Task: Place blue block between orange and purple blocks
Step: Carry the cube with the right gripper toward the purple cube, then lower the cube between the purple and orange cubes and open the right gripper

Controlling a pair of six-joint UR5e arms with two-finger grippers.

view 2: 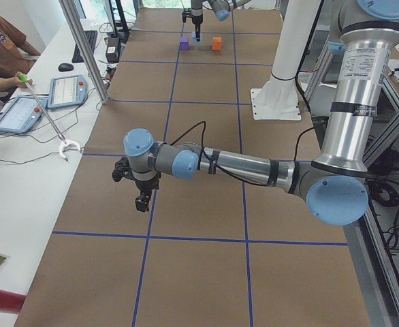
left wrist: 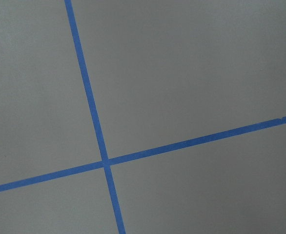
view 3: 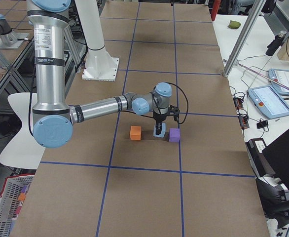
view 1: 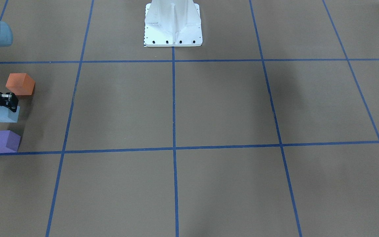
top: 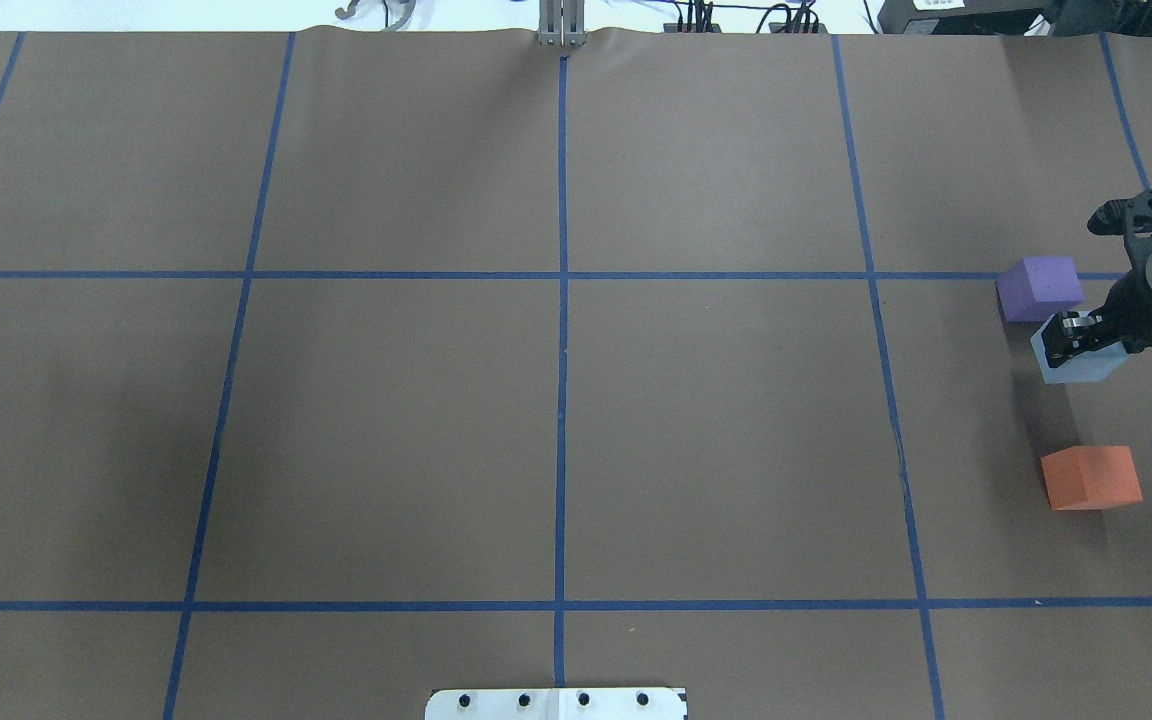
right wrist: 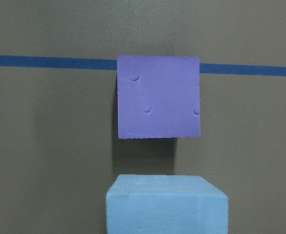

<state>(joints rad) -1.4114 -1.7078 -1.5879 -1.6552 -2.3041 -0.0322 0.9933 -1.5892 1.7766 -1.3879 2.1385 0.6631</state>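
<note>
The blue block (view 1: 2,114) is held above the brown paper between the orange block (view 1: 20,84) and the purple block (view 1: 3,141), nearer the purple one. My right gripper (view 1: 10,101) points down onto the blue block's top and is shut on it. The overhead view shows the same: right gripper (top: 1069,337), blue block (top: 1081,367), purple block (top: 1039,288), orange block (top: 1091,477). The right wrist view shows the blue block (right wrist: 166,207) close below and the purple block (right wrist: 158,96) beyond it. My left gripper (view 2: 143,201) hovers over bare paper far away; I cannot tell whether it is open.
The white robot base (view 1: 173,24) stands at the middle of the table's robot side. Blue tape lines (top: 562,350) divide the brown paper into squares. Tablets and cables lie on the side table (view 2: 43,102) beside an operator.
</note>
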